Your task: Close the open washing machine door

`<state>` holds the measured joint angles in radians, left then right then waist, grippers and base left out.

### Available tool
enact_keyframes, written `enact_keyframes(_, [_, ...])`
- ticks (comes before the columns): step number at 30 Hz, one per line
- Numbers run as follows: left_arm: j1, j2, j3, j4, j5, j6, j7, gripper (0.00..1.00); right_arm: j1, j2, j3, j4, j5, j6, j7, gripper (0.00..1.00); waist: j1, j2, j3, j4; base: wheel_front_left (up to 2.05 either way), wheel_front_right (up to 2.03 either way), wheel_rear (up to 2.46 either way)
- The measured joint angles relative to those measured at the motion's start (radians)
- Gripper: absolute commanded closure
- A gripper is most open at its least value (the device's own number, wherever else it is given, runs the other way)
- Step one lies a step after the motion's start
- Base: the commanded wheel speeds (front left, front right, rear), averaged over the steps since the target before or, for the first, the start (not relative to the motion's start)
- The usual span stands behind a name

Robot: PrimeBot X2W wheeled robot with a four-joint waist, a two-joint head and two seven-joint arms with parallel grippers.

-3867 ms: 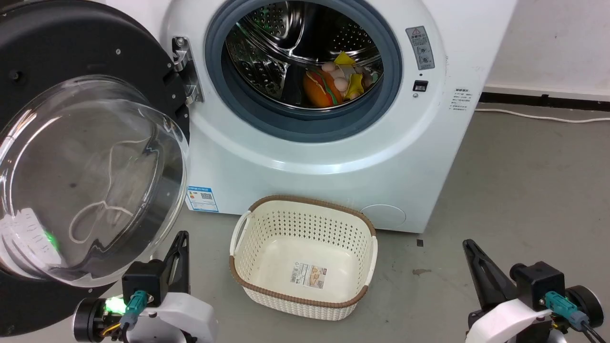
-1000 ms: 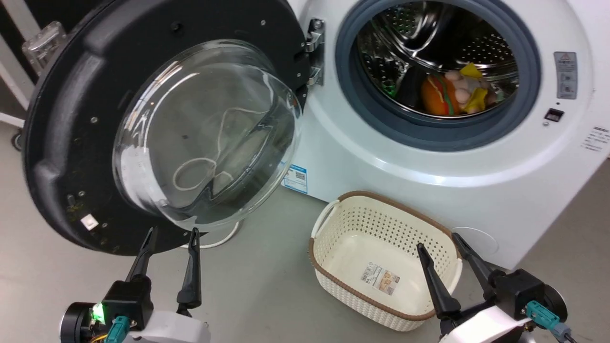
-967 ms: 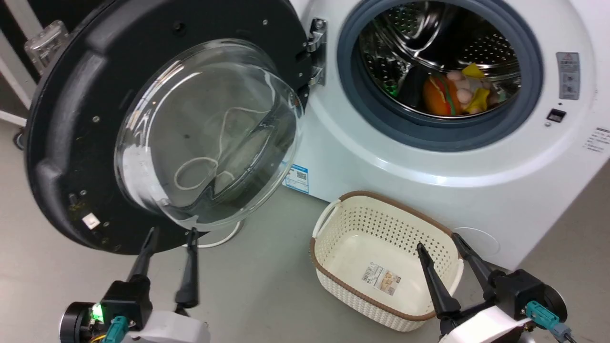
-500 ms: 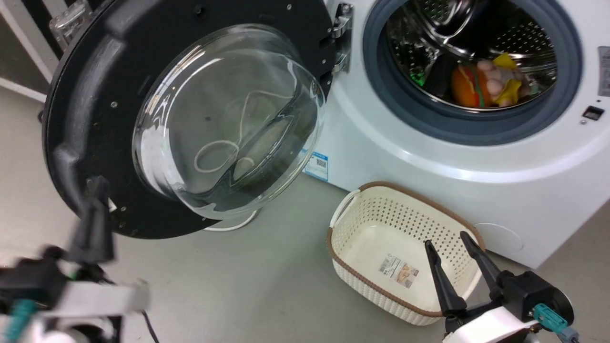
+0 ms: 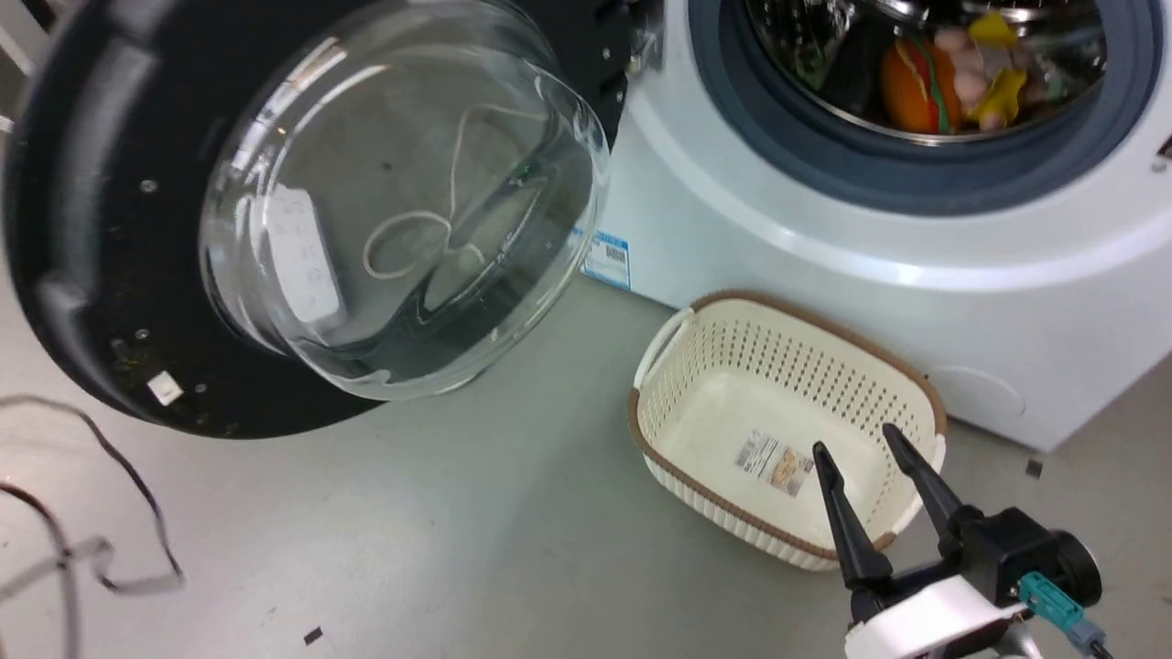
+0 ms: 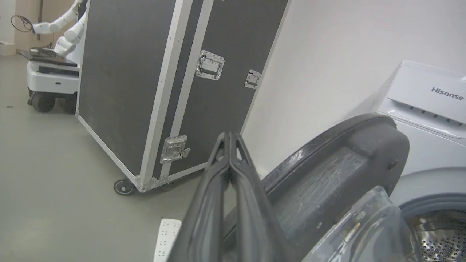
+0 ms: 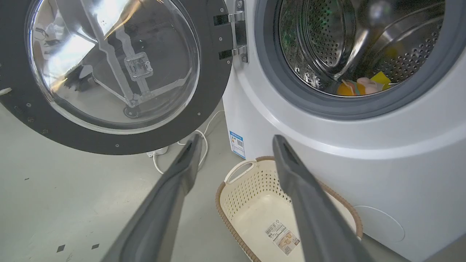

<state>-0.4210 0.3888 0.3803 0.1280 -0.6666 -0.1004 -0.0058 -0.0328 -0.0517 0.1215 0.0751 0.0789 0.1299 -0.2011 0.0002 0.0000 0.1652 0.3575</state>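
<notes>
The washing machine door (image 5: pixel 73 238) stands swung open at the left, black, with its glass bowl (image 5: pixel 394 201) bulging toward me. The white washing machine (image 5: pixel 824 256) is at the upper right, and its steel drum (image 7: pixel 327 40) holds colourful soft toys (image 5: pixel 952 64). My left gripper (image 6: pixel 228 135) is shut with nothing between its fingers, out beyond the door's (image 6: pixel 338 163) free outer rim; I cannot tell whether it touches. My right gripper (image 5: pixel 851 439) hangs open over the basket's near rim, also seen as the right gripper (image 7: pixel 237 139).
A cream perforated basket (image 5: pixel 906 384) with a brown rim sits on the floor before the washer. A black flight case (image 6: pixel 145 72) on castors stands behind the door, with another robot (image 6: pixel 54 72) beyond it. A white power strip (image 6: pixel 165 236) and cable lie under the door.
My left gripper has shut and swung out left, leaving the head view for the door's outer side. The head camera has moved. The right gripper has opened.
</notes>
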Motion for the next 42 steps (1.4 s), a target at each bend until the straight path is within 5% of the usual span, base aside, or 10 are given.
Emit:
enact_keyframes(12, [-0.228, 0.068, 0.096, 0.379, -0.418, 0.049, 0.414, 1.0, -0.042, 0.001, 0.016, 0.018, -0.002, 0.0, -0.025, 0.0, -0.0001, 0.0, 0.081, -0.002, 0.0, 0.0, 0.0])
enact_keyframes(24, [-0.224, 0.063, 0.152, 0.359, -0.771, 0.017, 0.845, 1.0, -0.058, 0.001, 0.018, 0.049, 0.014, 0.0, -0.052, 0.0, -0.0002, 0.0, 0.08, 0.01, 0.0, 0.0, 0.0])
enact_keyframes(33, [-0.034, -0.072, 0.143, 0.162, -0.898, 0.083, 1.03, 1.0, -0.05, 0.001, 0.017, 0.068, 0.048, 0.0, -0.052, 0.0, -0.0004, 0.0, 0.009, -0.002, 0.0, 0.0, 0.0])
enact_keyframes(42, [0.148, -0.244, 0.109, -0.053, -0.939, 0.162, 1.063, 1.0, -0.026, 0.001, -0.007, 0.061, 0.069, 0.0, -0.052, 0.0, -0.0004, 0.0, -0.055, -0.046, 0.0, 0.0, 0.0])
